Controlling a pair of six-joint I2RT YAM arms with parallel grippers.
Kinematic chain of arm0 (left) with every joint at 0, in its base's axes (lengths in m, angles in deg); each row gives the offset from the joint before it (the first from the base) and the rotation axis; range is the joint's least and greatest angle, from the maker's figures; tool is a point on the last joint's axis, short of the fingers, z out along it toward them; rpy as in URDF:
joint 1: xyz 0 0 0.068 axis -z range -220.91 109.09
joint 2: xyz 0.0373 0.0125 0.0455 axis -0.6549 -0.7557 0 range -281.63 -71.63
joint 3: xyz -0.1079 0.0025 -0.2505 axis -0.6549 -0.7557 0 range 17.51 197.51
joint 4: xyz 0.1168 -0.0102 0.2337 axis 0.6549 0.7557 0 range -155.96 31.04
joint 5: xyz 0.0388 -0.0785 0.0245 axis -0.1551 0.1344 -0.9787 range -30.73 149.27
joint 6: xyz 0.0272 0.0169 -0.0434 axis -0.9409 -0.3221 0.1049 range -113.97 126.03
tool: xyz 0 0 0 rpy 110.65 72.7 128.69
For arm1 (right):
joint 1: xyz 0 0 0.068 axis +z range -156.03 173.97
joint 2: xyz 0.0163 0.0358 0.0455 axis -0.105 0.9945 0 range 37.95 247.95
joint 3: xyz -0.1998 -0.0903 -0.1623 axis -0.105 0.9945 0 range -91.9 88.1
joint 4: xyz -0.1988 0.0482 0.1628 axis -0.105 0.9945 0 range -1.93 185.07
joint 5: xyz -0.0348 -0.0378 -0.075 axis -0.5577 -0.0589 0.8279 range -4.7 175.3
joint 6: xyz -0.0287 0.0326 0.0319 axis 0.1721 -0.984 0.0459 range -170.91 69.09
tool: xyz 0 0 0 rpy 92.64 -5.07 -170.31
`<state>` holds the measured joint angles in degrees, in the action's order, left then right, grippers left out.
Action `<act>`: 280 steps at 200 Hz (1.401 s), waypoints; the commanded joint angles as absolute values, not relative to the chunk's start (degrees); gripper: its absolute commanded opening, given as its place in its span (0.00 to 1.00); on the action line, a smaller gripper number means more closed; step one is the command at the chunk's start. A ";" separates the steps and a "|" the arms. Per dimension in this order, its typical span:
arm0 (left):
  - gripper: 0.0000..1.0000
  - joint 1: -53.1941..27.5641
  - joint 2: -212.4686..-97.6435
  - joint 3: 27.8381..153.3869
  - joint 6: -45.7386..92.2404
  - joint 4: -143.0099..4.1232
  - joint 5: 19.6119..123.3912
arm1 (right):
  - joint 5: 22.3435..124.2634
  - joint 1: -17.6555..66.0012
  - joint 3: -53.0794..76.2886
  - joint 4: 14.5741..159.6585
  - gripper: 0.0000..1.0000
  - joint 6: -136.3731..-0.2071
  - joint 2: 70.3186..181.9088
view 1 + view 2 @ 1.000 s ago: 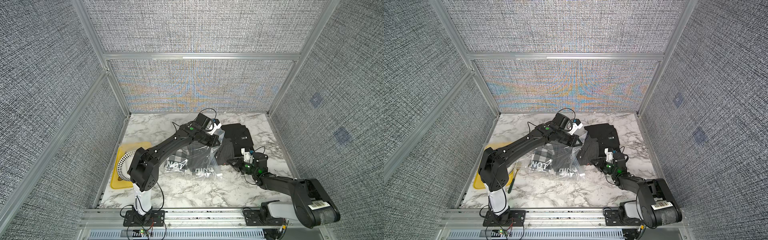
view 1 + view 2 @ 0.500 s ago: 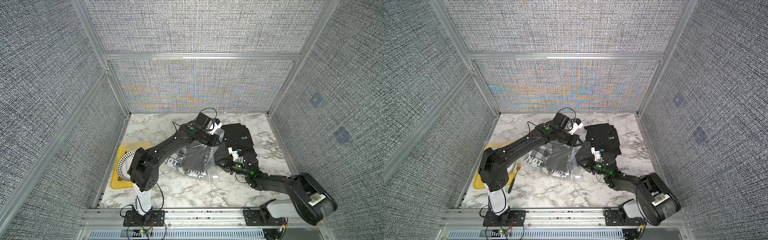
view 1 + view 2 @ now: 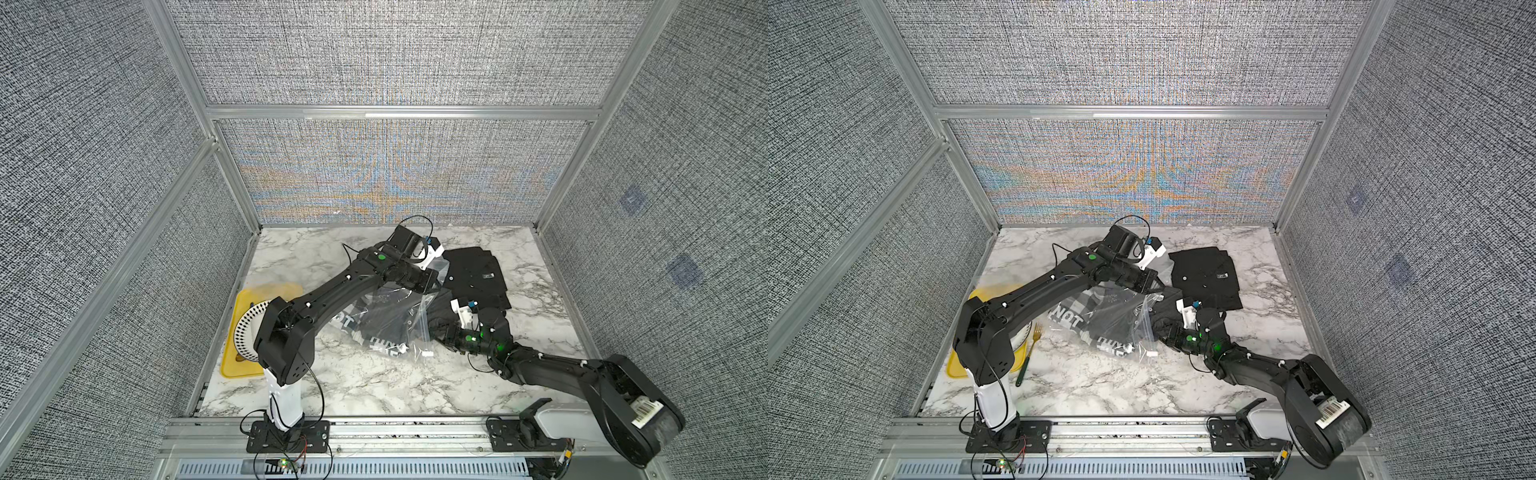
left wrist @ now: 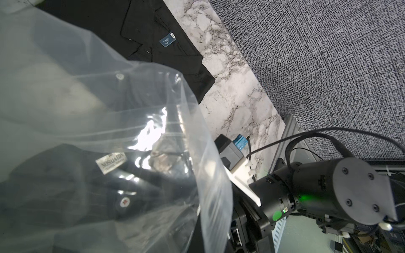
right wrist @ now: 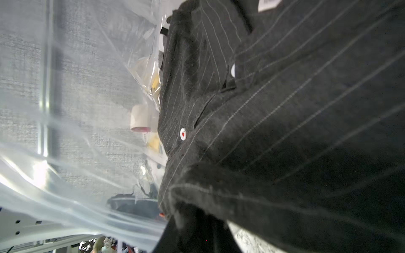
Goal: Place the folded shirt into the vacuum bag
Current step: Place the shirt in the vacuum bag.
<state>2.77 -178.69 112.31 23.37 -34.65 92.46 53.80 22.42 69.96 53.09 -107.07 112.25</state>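
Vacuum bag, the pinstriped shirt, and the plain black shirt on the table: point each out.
vacuum bag (image 4: 72, 92), left wrist view, on its clear upper wall.
pinstriped shirt (image 5: 285, 135), right wrist view, on the striped front fabric.
plain black shirt (image 3: 473, 266), in a top view, on its folded middle.

Two black robot arms: a left arm (image 3: 332, 291) and a right arm (image 3: 548, 370). One marble table (image 3: 374, 386). One clear vacuum bag (image 3: 413, 345) at its centre. Three garments: one pinstriped shirt (image 5: 285, 131) at the bag's mouth, one black piece with white lettering (image 3: 1070, 318) inside the bag, and one black folded shirt (image 3: 478, 274) at two o'clock from the bag. One yellow tray (image 3: 249, 299) at nine o'clock, carrying one dotted-rim white plate (image 3: 242, 332). One fork (image 3: 1030, 351) at eight o'clock.
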 commanded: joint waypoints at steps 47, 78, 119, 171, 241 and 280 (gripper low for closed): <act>0.00 2.69 -177.85 111.58 22.89 -36.78 94.67 | 51.78 26.75 66.79 45.20 0.00 -109.04 124.19; 0.00 2.68 -177.71 111.67 22.68 -36.66 94.71 | 51.97 27.88 70.01 44.12 0.00 -108.37 125.59; 0.00 2.59 -176.25 110.76 22.28 -36.33 93.61 | 58.02 23.04 66.48 66.65 0.46 -97.06 109.68; 0.00 2.41 -175.50 111.87 21.45 -35.25 92.36 | 69.65 19.57 57.35 86.25 0.83 -82.82 97.82; 0.00 1.28 -175.51 113.30 20.84 -34.78 91.60 | 66.33 19.68 47.57 71.06 0.70 -68.65 114.12; 0.00 0.22 -175.78 115.24 21.30 -35.32 91.49 | 57.15 21.57 44.21 60.09 0.49 -70.92 127.35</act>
